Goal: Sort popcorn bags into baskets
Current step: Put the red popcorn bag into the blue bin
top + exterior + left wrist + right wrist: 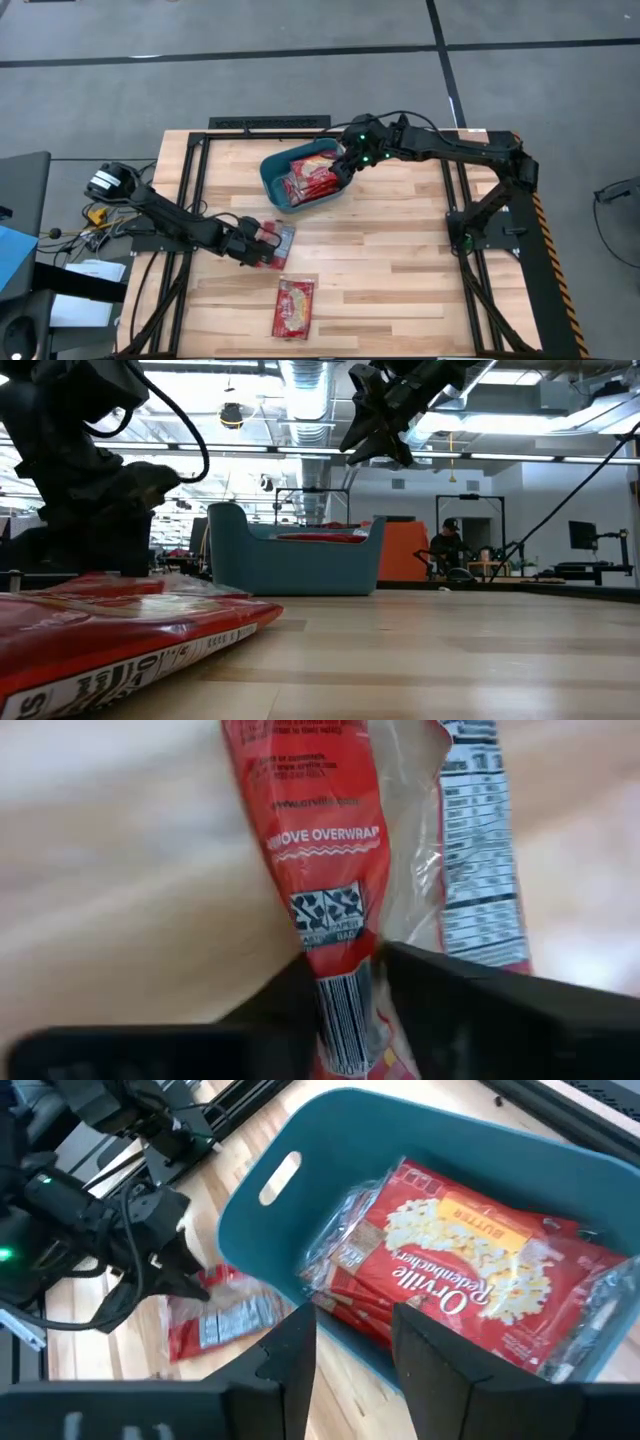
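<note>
— Two popcorn bags are lying outside the tub, as we are seeing it from above. Starting at the left of the frame, the left gripper [262,243] is sitting low on the table, and its wrist camera is showing its fingers [455,995] closing around the end of the nearer popcorn bag [279,243], not yet shut on the wrapper.

— Below that, toward the bottom middle, we are seeing the loose popcorn bag [294,307] lying flat on the wood, well apart from either gripper.

— Moving right, the teal basket [274,185] is standing above the centre, holding a stack of bags [311,178].

— And the right gripper [352,160] is hanging over the basket's right edge, fingers [433,1345] parted and holding nothing.
</note>
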Controlling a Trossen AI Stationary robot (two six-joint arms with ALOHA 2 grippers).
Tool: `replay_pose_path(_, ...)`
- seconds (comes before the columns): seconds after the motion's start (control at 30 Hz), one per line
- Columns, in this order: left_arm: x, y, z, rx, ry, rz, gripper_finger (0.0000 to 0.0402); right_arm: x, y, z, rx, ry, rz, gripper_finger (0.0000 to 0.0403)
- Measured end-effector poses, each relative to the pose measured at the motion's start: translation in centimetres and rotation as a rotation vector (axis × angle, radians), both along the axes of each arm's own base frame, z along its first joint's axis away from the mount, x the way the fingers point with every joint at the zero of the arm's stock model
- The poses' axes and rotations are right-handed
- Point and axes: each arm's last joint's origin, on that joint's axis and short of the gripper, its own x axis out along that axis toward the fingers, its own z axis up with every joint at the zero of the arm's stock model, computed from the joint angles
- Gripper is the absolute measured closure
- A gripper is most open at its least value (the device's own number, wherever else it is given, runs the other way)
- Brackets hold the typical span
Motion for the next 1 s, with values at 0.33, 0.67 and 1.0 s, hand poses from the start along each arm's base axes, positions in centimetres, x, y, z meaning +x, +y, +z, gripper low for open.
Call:
replay_pose_path(0.33,1.3,-0.9,0.9,-0.089,-0.084,-0.157,0.0396,0.4,1.8,-0.2,0.03,0.003,0.158,0.027)
replay_pose_path(0.67,3.8,-2.0,4.6,-0.024,-0.143,-0.383,0.0399,0.9,5.0,-0.2,0.004,-0.011,0.412,0.0239)
replay_pose_path(1.0,5.3,-2.1,10.5,0.242,-0.04,-0.486,0.0401,1.4,6.8,-0.3,0.033,-0.014,0.438,0.0128)
